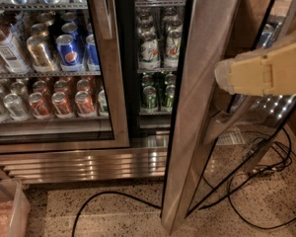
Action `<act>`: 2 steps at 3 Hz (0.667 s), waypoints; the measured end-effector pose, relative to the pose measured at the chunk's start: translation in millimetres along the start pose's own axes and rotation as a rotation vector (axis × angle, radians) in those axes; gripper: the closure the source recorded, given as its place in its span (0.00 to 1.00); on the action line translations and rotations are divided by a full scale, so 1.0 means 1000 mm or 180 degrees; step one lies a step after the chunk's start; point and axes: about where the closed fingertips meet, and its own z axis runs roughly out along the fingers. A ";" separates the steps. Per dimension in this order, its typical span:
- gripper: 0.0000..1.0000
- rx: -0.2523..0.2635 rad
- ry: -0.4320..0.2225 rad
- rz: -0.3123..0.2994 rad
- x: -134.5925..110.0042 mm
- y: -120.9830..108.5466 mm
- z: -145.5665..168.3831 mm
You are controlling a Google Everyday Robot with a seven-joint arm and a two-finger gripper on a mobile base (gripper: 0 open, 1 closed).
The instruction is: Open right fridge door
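The fridge fills the left and middle of the camera view, with cans on wire shelves. The right fridge door stands swung out towards me, its brushed steel frame edge-on and its glass pane angled off to the right. Behind it the open compartment shows green and white cans. My gripper is at the tip of the cream arm, which comes in from the right at mid-height, right against the door's frame and just above its slanted steel handle.
The left door is closed over blue Pepsi and red cans. A slatted grille runs along the base. Black cables loop over the speckled floor at right and centre. A translucent bin sits at the bottom left.
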 end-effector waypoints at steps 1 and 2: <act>0.00 0.0000 0.0000 0.0000 0.000 0.000 0.000; 0.00 0.0000 0.0000 0.0000 0.000 0.000 0.000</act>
